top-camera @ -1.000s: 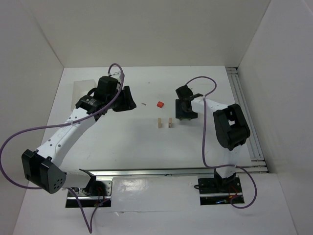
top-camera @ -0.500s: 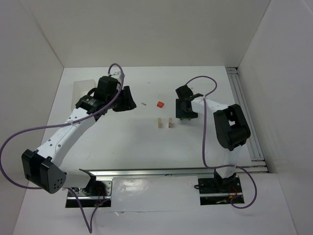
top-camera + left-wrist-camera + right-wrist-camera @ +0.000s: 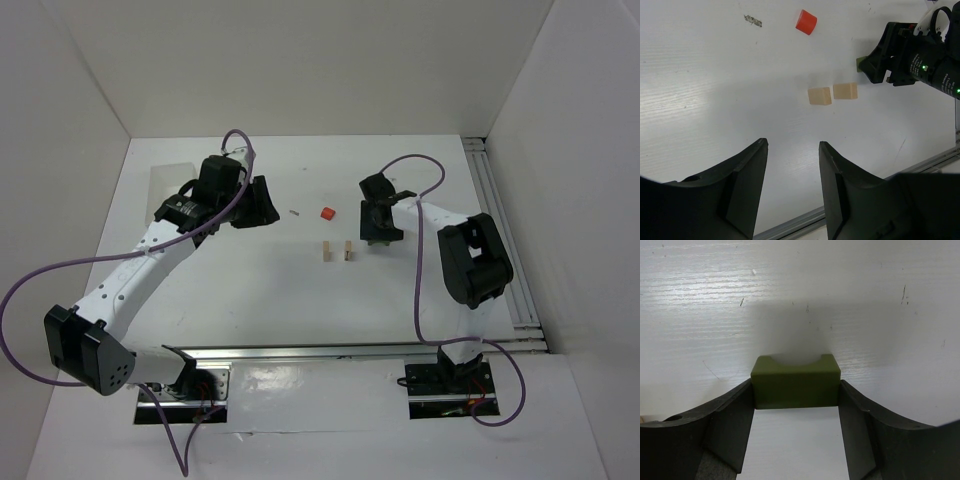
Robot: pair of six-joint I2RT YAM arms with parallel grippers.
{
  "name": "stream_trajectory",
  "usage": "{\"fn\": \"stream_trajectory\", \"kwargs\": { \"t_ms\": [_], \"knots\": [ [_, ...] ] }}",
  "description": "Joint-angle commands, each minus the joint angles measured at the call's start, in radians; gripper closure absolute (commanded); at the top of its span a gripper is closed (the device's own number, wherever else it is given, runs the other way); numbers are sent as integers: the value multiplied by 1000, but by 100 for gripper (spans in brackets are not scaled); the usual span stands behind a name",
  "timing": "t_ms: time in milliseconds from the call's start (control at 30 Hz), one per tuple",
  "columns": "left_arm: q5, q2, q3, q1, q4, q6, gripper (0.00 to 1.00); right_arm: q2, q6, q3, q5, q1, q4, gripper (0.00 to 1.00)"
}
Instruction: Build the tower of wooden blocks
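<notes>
In the right wrist view a dark green block (image 3: 796,385) with a curved notch sits on the white table, and my right gripper (image 3: 796,388) has both fingers against its sides. From above, that gripper (image 3: 378,238) hangs just right of two pale tan blocks (image 3: 326,252) (image 3: 348,250) standing side by side. A red piece (image 3: 327,213) lies alone behind them. My left gripper (image 3: 268,205) hovers open at the left, holding nothing. Its wrist view shows the tan blocks (image 3: 820,96) (image 3: 845,90), the red piece (image 3: 806,22) and a corner of the green block (image 3: 859,62).
A small grey scrap (image 3: 294,212) lies left of the red piece. White walls enclose the table on three sides. A metal rail (image 3: 500,240) runs along the right edge and another (image 3: 330,352) along the front by the arm bases.
The right gripper's fingers have narrowed onto the green block. The left arm and the other blocks have not moved.
</notes>
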Motion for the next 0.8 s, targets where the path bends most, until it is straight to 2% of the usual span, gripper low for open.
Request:
{"fn": "stream_trajectory", "kwargs": {
  "t_ms": [0,267,367,600,767],
  "knots": [
    [13,0,17,-4,10,24,43,-59,16,37,12,0,50,45],
    [-31,-9,17,-4,-10,33,43,-141,50,89,55,0,-38,49],
    [-51,-9,17,-4,-10,33,43,-230,73,98,65,26,-67,49],
    [-61,-18,17,28,-19,42,43,-267,176,208,103,166,-235,49],
    [-61,-28,17,39,-28,51,43,-232,280,259,123,272,-275,49]
  ]
}}
